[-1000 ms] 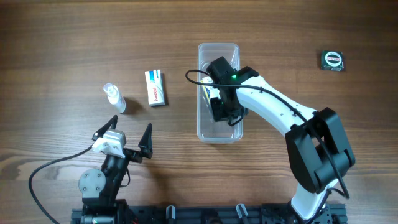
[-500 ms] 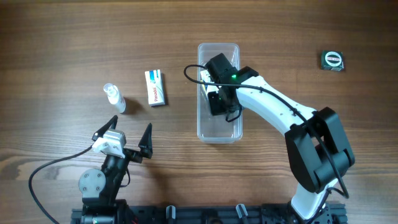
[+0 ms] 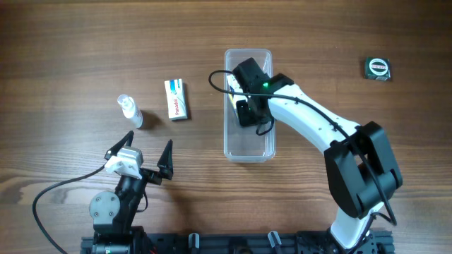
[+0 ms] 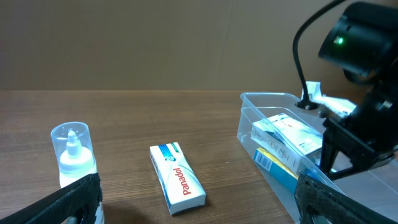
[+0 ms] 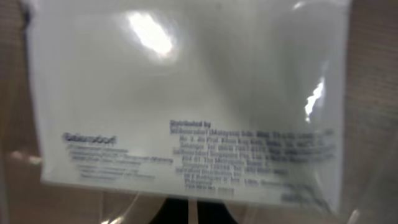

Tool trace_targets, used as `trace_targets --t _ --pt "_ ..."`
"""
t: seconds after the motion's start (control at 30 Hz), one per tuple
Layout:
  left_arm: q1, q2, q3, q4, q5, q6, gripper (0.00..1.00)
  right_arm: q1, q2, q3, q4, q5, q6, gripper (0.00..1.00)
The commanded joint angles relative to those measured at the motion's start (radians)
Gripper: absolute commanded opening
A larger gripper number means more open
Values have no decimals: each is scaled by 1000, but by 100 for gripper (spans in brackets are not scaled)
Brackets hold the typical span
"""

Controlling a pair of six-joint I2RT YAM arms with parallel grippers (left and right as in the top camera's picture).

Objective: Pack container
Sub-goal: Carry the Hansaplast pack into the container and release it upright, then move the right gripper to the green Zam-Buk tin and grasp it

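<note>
The clear plastic container (image 3: 248, 149) lies lengthwise at the table's middle and also shows in the left wrist view (image 4: 249, 121). Small white and blue boxes (image 4: 286, 135) lie in its far half (image 3: 232, 90). My right gripper (image 3: 247, 113) is down inside the container against these boxes, and it shows in the left wrist view (image 4: 351, 149). In the right wrist view a white box with fine print (image 5: 186, 99) fills the frame, and the fingertips (image 5: 198, 214) sit close together below its edge, holding nothing. My left gripper (image 3: 148, 143) is open and empty at the front left (image 4: 199, 211).
A white Panadol box (image 3: 176, 99) lies left of the container (image 4: 178, 178). A small white bottle with a clear cap (image 3: 129, 111) stands further left (image 4: 73, 155). A small dark square object (image 3: 378, 68) lies at the far right.
My right gripper has moved a little toward the far end of the container, up against the boxes. The left arm has not moved.
</note>
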Motion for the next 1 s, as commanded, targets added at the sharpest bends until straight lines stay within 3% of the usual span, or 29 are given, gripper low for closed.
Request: trace_targets --t 0.0,0.17,0.27,0.3,0.33,0.37,0.5,0.6,0.8,0.97 --pt "6 -6 -5 -3 15 14 100 1 -20 106 -77 21 7 9" --pt "6 -6 -5 -3 15 14 100 -2 -108 248 -226 21 2 16" --pt "6 -6 -5 -3 15 14 100 -51 -198 315 -274 37 -19 34" --pt "6 -6 -5 -3 15 14 100 -88 -236 317 -275 71 -19 60" --pt "6 -6 -5 -3 15 14 100 -143 -273 317 -276 116 -20 93" --pt "6 -6 -5 -3 15 14 100 -200 -298 317 -276 138 -21 100" --pt "6 -6 -5 -3 15 14 100 -460 -317 316 -225 148 -164 100" --pt "6 -6 -5 -3 15 14 100 -599 -310 316 -204 146 -177 100" --pt "6 -6 -5 -3 15 14 100 -723 -213 315 -7 142 -345 100" --pt "6 -6 -5 -3 15 14 100 -840 3 315 113 64 -400 100"
